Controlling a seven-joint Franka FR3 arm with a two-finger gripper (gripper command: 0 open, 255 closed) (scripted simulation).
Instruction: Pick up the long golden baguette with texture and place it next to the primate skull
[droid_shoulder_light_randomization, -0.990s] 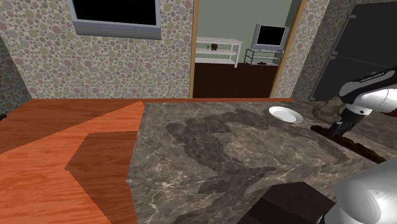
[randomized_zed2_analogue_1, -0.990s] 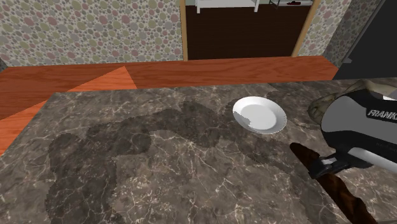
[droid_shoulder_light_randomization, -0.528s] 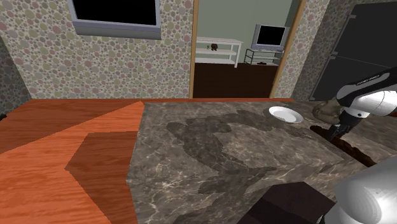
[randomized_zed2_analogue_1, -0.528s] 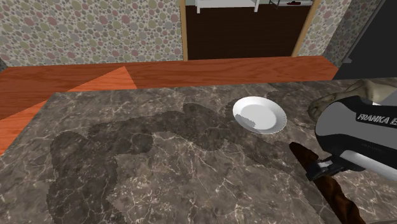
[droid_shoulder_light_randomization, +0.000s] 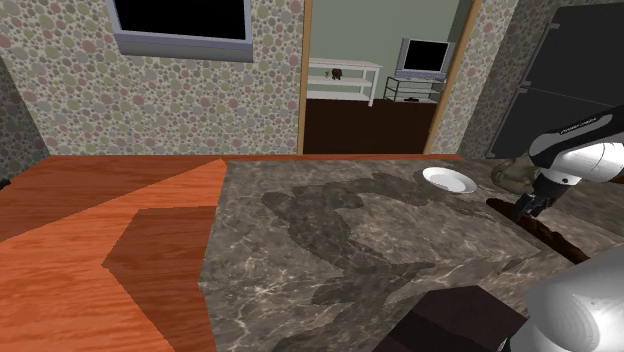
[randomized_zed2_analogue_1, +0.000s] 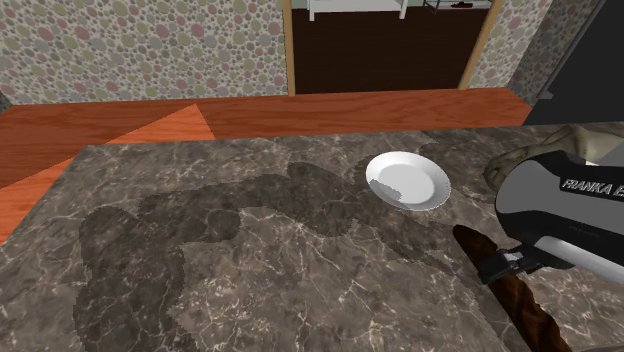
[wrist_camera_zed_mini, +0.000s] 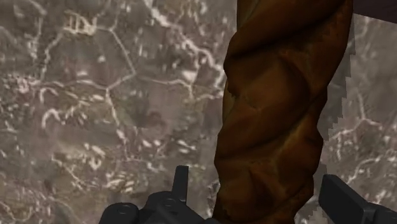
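Observation:
The long brown, twisted baguette (wrist_camera_zed_mini: 280, 108) lies on the dark marble counter (droid_shoulder_light_randomization: 350, 230), between my gripper's (wrist_camera_zed_mini: 257, 177) two black fingers. The fingers (wrist_camera_zed_mini: 181, 184) stand a little off its sides, open. In the shoulder view the gripper (droid_shoulder_light_randomization: 522, 208) sits over the baguette (droid_shoulder_light_randomization: 552, 233) near the counter's right end. The greyish-tan primate skull (droid_shoulder_light_randomization: 515, 172) rests just behind it. In the second exterior view the baguette (randomized_zed2_analogue_1: 525, 300) runs toward the lower right under the gripper (randomized_zed2_analogue_1: 505, 265). The skull (randomized_zed2_analogue_1: 598, 140) is partly hidden behind the arm.
A white plate (randomized_zed2_analogue_1: 407, 181) sits on the counter, to the left of the skull and gripper in the second exterior view. A dark tall cabinet (droid_shoulder_light_randomization: 565, 80) stands behind the skull. Orange wood floor (droid_shoulder_light_randomization: 110, 220) lies beyond the counter's left edge in the shoulder view.
The gripper and baguette shifted slightly to the left in the shoulder view and settled on the counter. The fingers, earlier shut on the loaf, now stand apart from it.

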